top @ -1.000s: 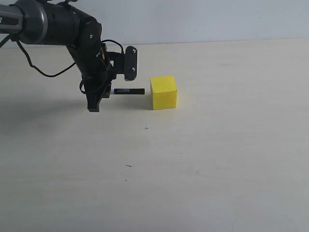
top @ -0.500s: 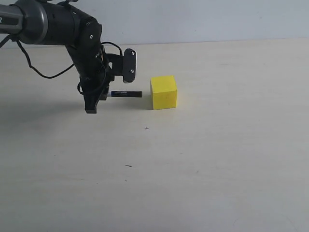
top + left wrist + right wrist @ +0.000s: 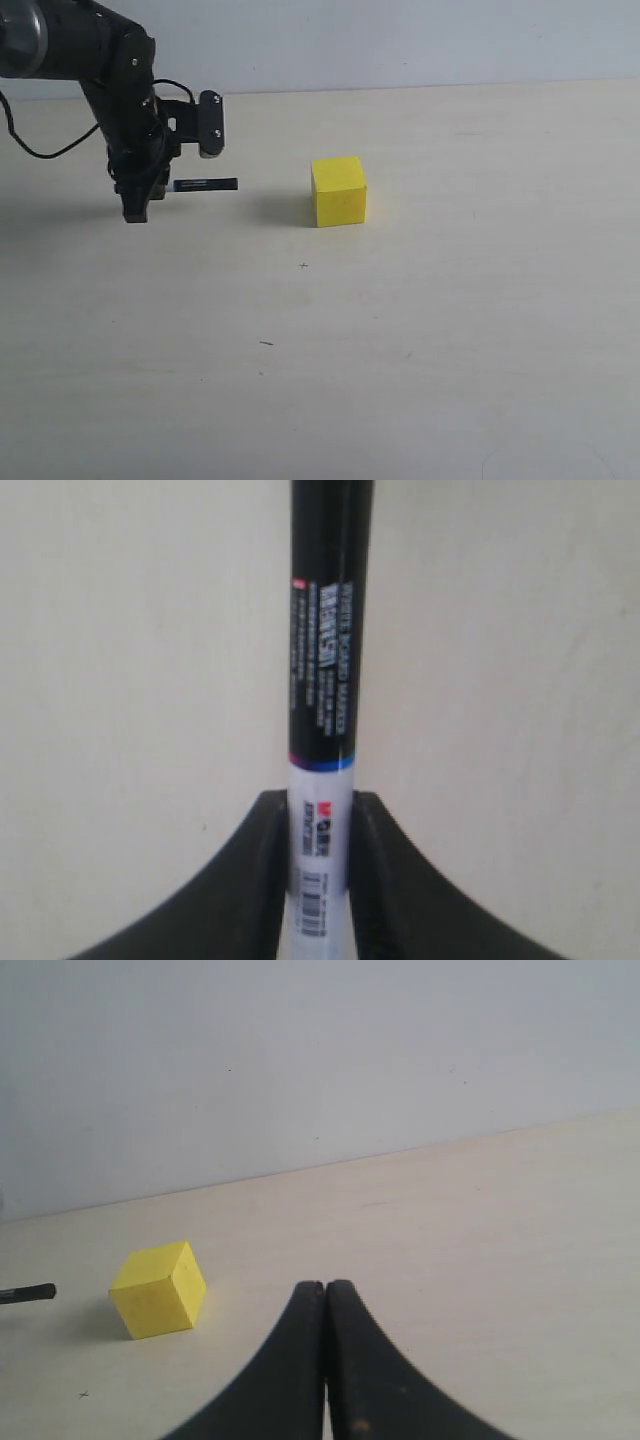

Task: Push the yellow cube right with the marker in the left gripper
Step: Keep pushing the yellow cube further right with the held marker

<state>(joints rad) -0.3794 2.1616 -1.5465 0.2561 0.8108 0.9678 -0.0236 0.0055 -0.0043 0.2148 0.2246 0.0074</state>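
Exterior view – left gripper (image 3: 153,192): low over the table (image 3: 420,360) at the far left, fingers clamped on the rear end of the marker (image 3: 206,184).
Exterior view – marker: lies level, its free black end pointing right toward the yellow cube (image 3: 338,191).
Exterior view – yellow cube: sits flat on the table near the middle, well apart from the marker's tip.
Exterior view – in between: only a bare stretch of tabletop separates tip and cube; two small dark specks (image 3: 303,265) lie nearer the camera, off that line.
Exterior view – change: half a second ago the gripper was further right and the marker's tip was near the cube's left face. The arm has since drawn back to the left, widening the gap, and the cube has kept its place.
Left wrist view – left gripper (image 3: 318,815): both black fingers (image 3: 250,880) press the marker's (image 3: 322,680) white barrel; the black printed part juts out beyond them over plain table.
Right wrist view – right gripper (image 3: 325,1305): fingertips pressed together with nothing between them.
Right wrist view – surroundings: the yellow cube (image 3: 160,1290) rests on the table before a pale wall (image 3: 320,1050), and the marker's black tip (image 3: 28,1293) shows at the frame edge, apart from the cube.
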